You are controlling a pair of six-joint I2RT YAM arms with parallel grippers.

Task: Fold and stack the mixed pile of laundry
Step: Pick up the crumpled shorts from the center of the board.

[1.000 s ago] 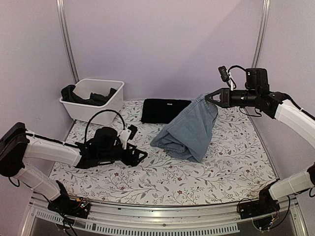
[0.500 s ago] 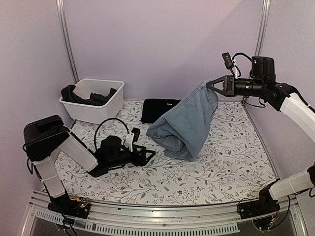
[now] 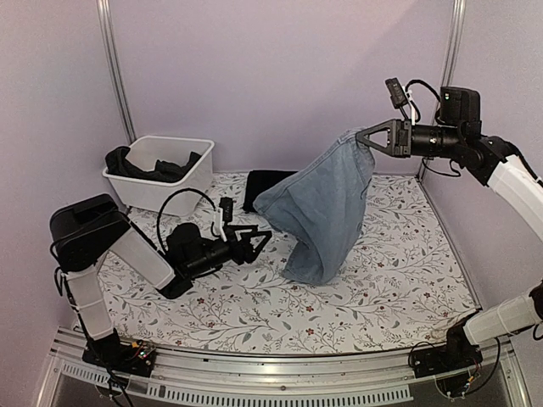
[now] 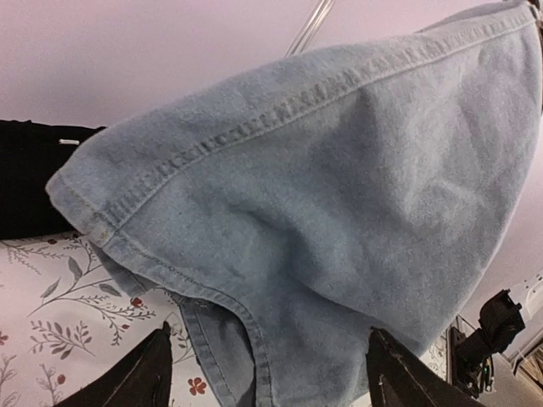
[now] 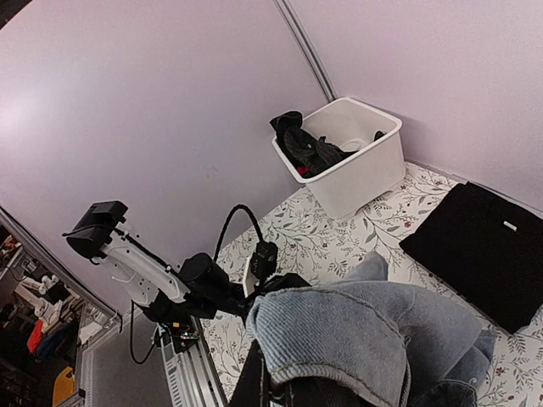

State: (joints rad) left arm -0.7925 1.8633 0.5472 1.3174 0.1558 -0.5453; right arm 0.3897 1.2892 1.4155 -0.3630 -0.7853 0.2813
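Here the light blue denim jeans [image 3: 327,212] are hung over the table [image 3: 399,280] by one edge, pinched in the tightly closed right gripper [image 3: 363,136], while the left gripper [image 3: 254,242] is held low beside them, jaws apart and empty. If a bunched fold is grabbed, the heavy denim could be twisted or pulled from that small pinch.

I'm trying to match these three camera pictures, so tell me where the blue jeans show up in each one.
Top view: the jeans hang just right of centre, held up at their upper right corner.
Left wrist view: the jeans fill most of the picture, close up.
Right wrist view: the jeans are bunched at the bottom centre.
Shared landmark: the folded black cloth, lying flat behind the jeans.
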